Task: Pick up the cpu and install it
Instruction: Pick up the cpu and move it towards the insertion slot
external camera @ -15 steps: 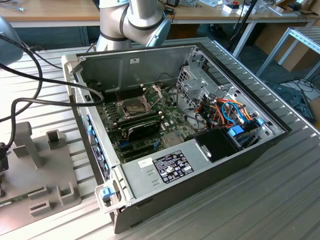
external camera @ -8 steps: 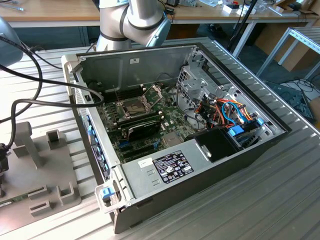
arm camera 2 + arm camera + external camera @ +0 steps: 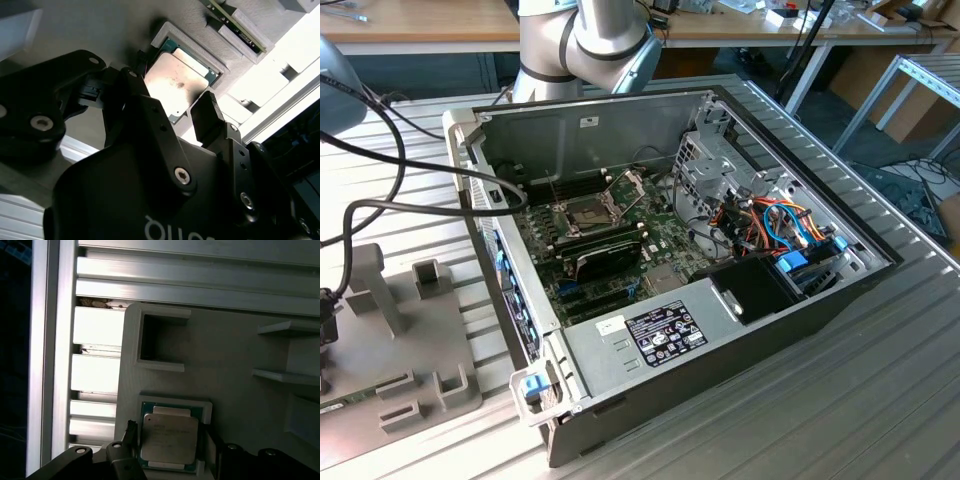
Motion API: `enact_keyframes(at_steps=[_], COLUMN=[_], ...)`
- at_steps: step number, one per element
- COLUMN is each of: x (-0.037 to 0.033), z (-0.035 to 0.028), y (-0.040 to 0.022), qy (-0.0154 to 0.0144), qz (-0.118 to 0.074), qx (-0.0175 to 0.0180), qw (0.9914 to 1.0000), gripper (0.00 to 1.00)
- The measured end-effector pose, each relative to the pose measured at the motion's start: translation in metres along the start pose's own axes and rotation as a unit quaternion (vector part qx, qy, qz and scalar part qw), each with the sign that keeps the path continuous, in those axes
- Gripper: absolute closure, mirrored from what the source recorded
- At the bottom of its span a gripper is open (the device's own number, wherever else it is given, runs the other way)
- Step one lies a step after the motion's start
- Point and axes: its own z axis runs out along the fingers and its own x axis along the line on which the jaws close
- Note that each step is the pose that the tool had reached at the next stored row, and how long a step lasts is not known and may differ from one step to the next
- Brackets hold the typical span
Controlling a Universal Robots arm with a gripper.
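Open PC case (image 3: pixel 610 120) lies apart from the gripper (image 3: pixel 171 90). Grey fixture (image 3: pixel 235 355) is right beneath it. We read the jaws as spread, flanking the cpu (image 3: pixel 168 440), which sits in its pocket between them. Risk: closing off-centre could tilt the chip or jam it against the pocket walls.

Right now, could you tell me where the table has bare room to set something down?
Widest: the bare slatted table in front of the computer case, toward the exterior view's right. The strip between case and grey fixture is narrow. Crowded: inside the case, and where cables cross the table beyond the fixture. The open tool straddles the cpu in its fixture pocket.
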Motion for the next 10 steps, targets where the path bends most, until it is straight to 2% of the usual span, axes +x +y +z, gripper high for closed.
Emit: enact_keyframes(at_steps=[10], x=[0.0006], z=[0.0022], y=[0.0001], qy=[0.0000], qz=[0.002], qx=[0.0000], qw=[1.00000], gripper=[0.37])
